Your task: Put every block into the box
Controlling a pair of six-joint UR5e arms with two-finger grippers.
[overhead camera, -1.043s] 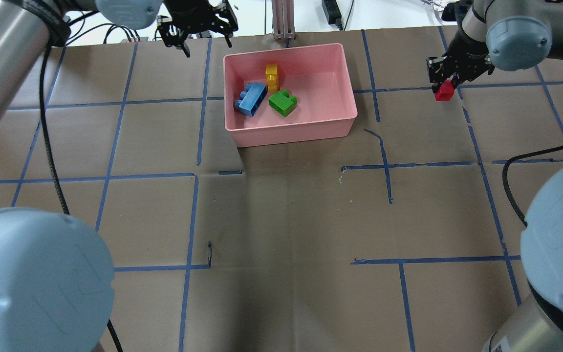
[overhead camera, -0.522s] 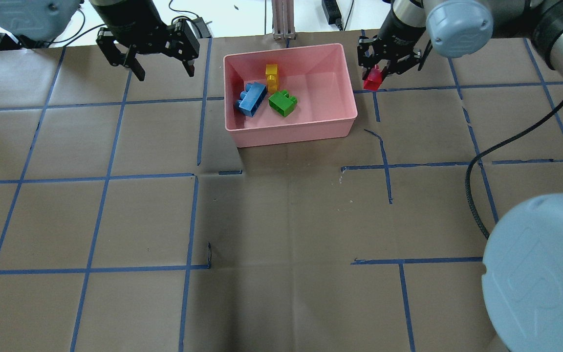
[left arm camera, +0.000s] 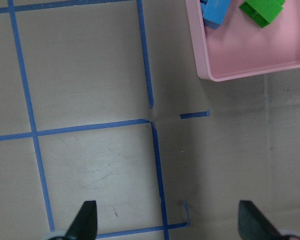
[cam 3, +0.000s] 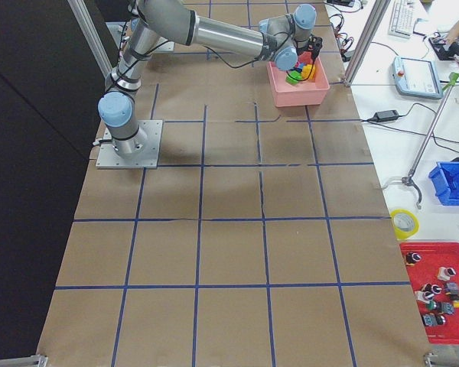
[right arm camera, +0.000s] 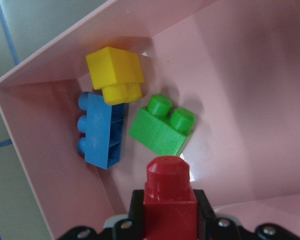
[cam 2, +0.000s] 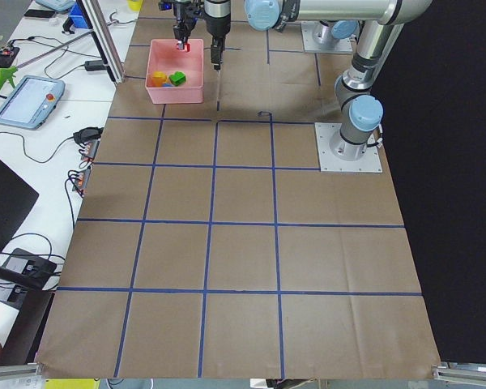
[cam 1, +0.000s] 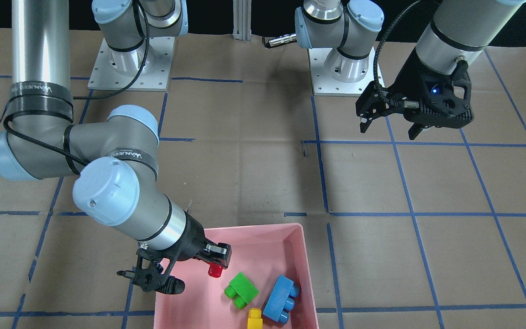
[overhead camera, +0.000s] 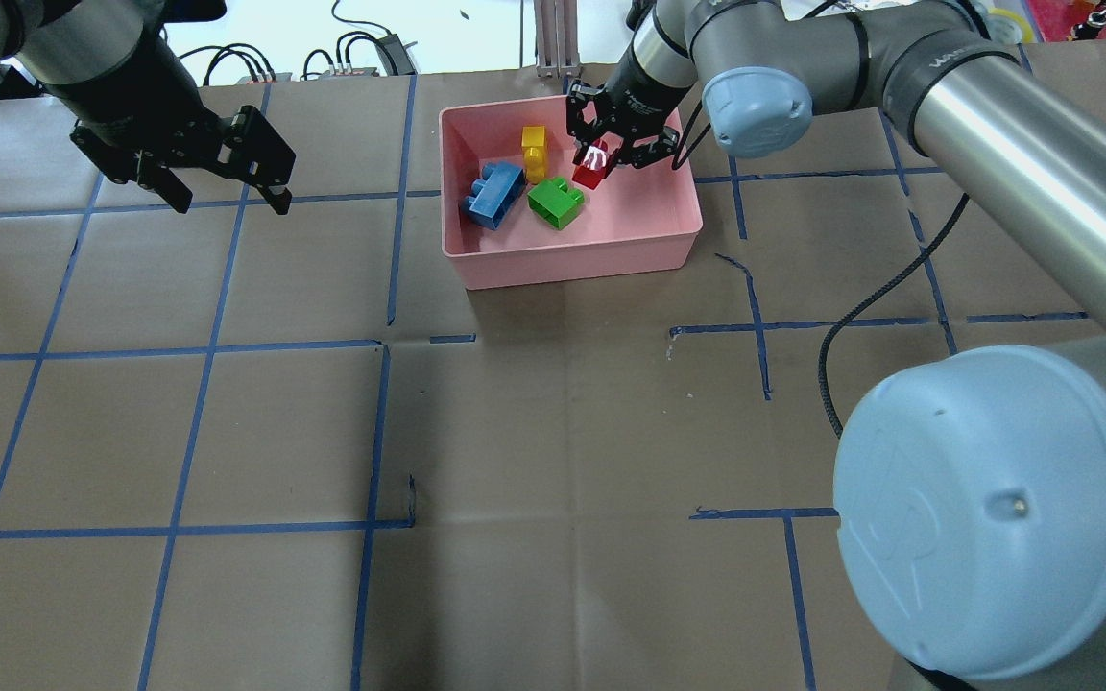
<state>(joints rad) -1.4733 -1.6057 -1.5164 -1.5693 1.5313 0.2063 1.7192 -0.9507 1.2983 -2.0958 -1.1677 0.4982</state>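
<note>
The pink box (overhead camera: 572,261) stands at the far middle of the table. The blue brick (overhead camera: 492,194), the yellow brick (overhead camera: 534,152) and the green brick (overhead camera: 555,202) lie inside it. My right gripper (overhead camera: 599,158) is shut on the red brick (overhead camera: 589,171) and holds it above the box's inside, just beside the green brick. In the right wrist view the red brick (right arm camera: 170,200) hangs over the box floor (right arm camera: 250,100), with the green brick (right arm camera: 162,127) beyond it. My left gripper (overhead camera: 217,187) is open and empty, over the table left of the box.
Blue tape lines grid the brown paper table. A metal post (overhead camera: 558,38) stands just behind the box. Cables and devices lie beyond the far edge. The left wrist view shows the box's corner (left arm camera: 205,65) and bare paper under the open fingers (left arm camera: 85,222).
My right gripper has carried the red brick leftward, from right of the box to over its inside. My left gripper has moved left and nearer, away from the box.
</note>
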